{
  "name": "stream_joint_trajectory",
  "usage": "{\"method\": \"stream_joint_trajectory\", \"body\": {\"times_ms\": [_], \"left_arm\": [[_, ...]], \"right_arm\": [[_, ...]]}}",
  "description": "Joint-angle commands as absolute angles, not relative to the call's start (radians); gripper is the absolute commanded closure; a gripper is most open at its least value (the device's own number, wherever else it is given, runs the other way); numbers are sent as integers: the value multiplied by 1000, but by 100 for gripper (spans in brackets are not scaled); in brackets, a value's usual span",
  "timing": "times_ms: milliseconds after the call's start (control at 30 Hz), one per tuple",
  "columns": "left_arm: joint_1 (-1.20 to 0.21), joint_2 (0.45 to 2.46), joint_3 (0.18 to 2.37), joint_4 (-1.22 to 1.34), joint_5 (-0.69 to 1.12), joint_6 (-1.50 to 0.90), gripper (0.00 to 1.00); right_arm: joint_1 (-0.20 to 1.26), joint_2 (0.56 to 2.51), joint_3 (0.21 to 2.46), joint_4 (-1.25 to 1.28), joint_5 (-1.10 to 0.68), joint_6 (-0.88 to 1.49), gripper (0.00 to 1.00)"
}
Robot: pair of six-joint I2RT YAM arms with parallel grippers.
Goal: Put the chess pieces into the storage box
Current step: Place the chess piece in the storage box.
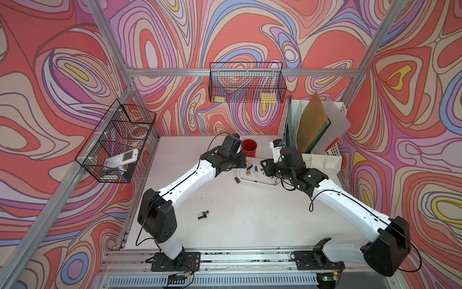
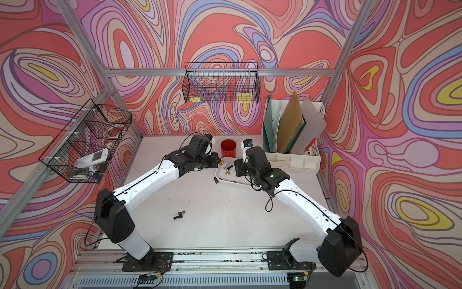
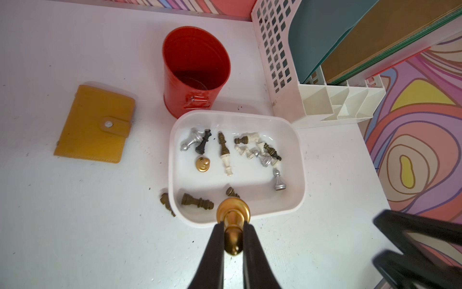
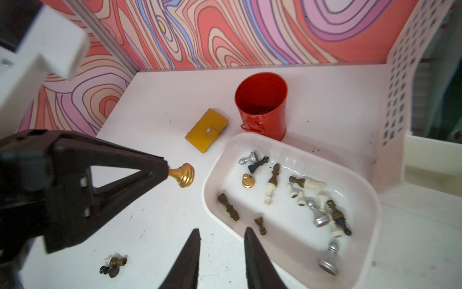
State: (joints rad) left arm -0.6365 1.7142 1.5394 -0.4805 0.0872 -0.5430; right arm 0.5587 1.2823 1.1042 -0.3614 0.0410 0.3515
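Starting at the left, a small cluster of chess pieces (image 1: 203,214) is seen lying on the white table (image 1: 250,220), toward its front and well apart from everything else. Farther back, a yellow wallet (image 3: 95,122) is laid flat with its snap tab fastened. The left gripper (image 3: 233,226) is clamped tight on the stem of a gold pawn (image 3: 233,212). The pawn is held sideways, base outward, off the table and just beside the left end of the storage box (image 3: 301,155). One bronze piece (image 3: 166,202) is seen lying on the table just outside that same end. Behind the box a red cup (image 3: 196,72) is stood upright, close against the rim.

The box itself is set toward the back of the table, between the two grippers. Silver, black, bronze and white pieces are scattered inside it, mostly toppled, with a second gold pawn (image 3: 203,164) standing upright. The right gripper (image 4: 222,232) is held over the box's right part, its jaws partly apart and nothing between them. At the far right a white file organiser (image 3: 275,50) is stood against the back wall.
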Motion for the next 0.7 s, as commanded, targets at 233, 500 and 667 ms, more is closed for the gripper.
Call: {"method": "stream_joint_trajectory", "body": {"times_ms": [233,500,667], "left_arm": [[-690,1971,1736,-524,127,-504,96],[-719,2112,1829,-512,162,-496,89],[-727,2140,1860,-539,161,-496,71]], "right_arm": [[555,1076,996,-368,286,324,67],[554,1078,976,-359,265,322,67],[554,1081,973,-356,247,329,67]]}}
